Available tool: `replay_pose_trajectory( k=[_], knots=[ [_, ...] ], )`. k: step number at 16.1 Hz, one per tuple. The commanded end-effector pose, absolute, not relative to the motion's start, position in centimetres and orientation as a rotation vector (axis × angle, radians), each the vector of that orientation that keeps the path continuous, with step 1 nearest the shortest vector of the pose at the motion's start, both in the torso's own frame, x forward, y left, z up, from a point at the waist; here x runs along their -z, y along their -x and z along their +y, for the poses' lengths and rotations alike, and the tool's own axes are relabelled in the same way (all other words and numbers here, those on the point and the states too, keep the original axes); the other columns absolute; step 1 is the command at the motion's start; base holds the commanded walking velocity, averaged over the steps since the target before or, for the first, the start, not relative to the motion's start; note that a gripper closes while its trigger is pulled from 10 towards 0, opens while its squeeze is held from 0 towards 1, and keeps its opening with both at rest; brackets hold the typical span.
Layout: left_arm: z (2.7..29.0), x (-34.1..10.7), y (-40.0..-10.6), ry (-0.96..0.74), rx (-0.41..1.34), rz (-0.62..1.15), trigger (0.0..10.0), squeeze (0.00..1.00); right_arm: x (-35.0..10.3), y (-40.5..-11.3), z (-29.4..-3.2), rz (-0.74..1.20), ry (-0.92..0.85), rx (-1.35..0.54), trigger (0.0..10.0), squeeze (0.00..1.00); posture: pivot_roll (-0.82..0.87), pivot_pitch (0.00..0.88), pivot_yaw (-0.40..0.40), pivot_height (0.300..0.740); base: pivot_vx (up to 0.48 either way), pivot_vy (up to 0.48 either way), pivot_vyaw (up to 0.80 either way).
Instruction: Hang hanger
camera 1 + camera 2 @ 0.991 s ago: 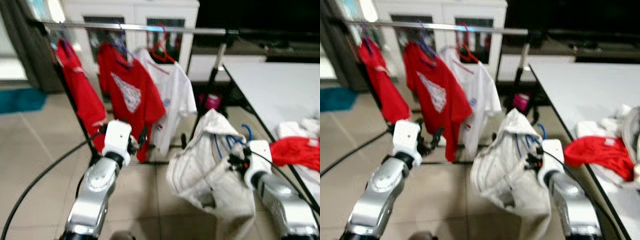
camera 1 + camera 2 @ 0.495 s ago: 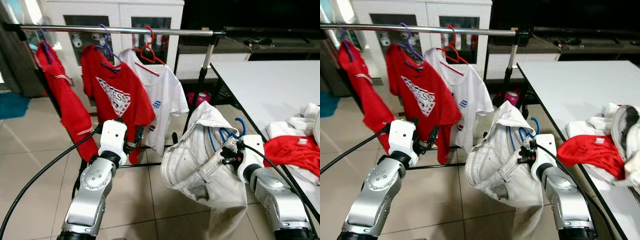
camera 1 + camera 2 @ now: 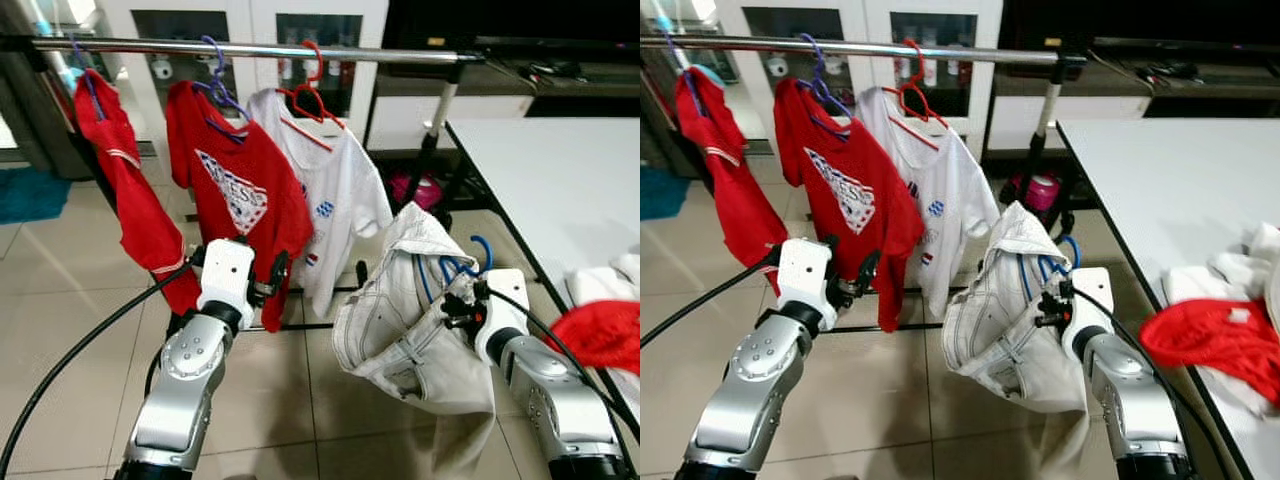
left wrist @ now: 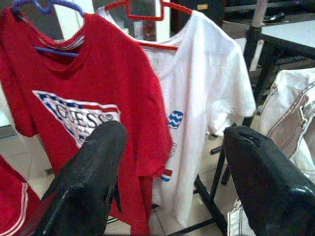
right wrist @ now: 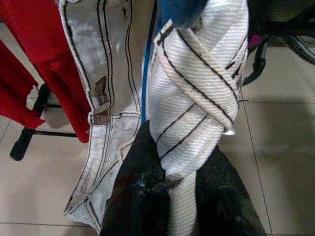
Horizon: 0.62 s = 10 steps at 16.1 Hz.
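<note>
A blue hanger [image 3: 478, 262] draped with white jeans [image 3: 410, 320] is held up by the right gripper [image 3: 462, 305], near and to the right of the clothes rail [image 3: 250, 50]. In the right wrist view the fingers [image 5: 135, 196] are seen pressed together on a twisted band of the white fabric, with the blue hanger just above it. The hanger is kept below the rail and apart from it, beside the rail's right upright [image 3: 430, 150]. The left gripper [image 3: 268, 282] is raised in front of the red T-shirt [image 3: 240, 200], its jaws held apart with nothing between them. Three garments are seen on the rail: a red one [image 3: 125, 190] at far left, the red T-shirt and a white T-shirt [image 3: 335, 195]. A white table [image 3: 540, 170] is seen at right, with red cloth [image 3: 1210, 335] on its near edge.
</note>
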<state>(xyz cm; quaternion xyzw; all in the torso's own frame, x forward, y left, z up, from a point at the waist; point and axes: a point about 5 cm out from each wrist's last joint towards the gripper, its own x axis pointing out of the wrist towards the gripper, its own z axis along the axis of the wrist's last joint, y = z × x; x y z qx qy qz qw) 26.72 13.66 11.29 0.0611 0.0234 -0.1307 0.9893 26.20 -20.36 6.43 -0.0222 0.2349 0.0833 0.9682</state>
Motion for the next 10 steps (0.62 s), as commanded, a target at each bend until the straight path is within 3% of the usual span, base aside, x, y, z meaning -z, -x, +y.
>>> replay_pose_trajectory(
  k=[1,7,10],
  knots=[
    [13.54,-11.32,-26.78,-0.127,0.274,0.051,10.0,0.00,-7.84,-26.93,-20.62,0.405,0.052,-0.162,10.0,0.00,0.09,0.032,-0.050,0.740,0.319,0.000,0.00],
    [13.53,-11.39,-26.75,-0.121,0.291,0.051,10.0,0.00,-8.11,-27.57,-20.00,0.371,0.007,-0.111,10.0,0.00,0.09,0.037,-0.049,0.740,0.375,0.000,0.00],
    [13.48,-11.39,-26.75,-0.122,0.293,0.051,10.0,0.00,-8.26,-27.66,-20.05,0.360,0.009,-0.109,10.0,0.00,0.09,0.037,-0.049,0.740,0.432,0.000,-0.41]
  ],
)
